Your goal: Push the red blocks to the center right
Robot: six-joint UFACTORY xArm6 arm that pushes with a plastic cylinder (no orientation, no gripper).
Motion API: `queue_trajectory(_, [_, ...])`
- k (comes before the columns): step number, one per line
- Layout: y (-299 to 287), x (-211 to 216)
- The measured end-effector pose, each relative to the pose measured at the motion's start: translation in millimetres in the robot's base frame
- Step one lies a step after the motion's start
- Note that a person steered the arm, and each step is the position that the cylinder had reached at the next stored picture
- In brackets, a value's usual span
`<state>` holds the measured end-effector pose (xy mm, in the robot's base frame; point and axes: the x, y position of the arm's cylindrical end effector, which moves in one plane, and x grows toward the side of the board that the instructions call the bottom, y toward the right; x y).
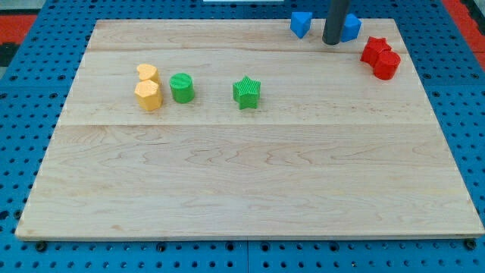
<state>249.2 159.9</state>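
bench: pale wood board [250, 174] on blue pegboard [23, 114]
my tip [331, 42]: bare rod, no jaws; top edge, between two blue blocks [301, 23], [351, 26]
red blocks [374, 50], [386, 64]: touching, top right corner
left half: yellow blocks [147, 73], [148, 95], green cylinder [182, 87], green star [246, 92]

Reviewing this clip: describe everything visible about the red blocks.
Two red blocks sit pressed together near the board's top-right corner, looking like matte plastic. The upper one looks star-like, the lower one rounder, though shapes are hard to confirm. Nothing else touches them. My tip stands apart to their left, between two blue blocks.
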Motion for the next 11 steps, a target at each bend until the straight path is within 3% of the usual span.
queue_trajectory(3, [60,3])
queue_trajectory(6, [111,49])
queue_trajectory(9, [31,115])
queue_trajectory(10, [26,72])
queue_trajectory(11, [99,38])
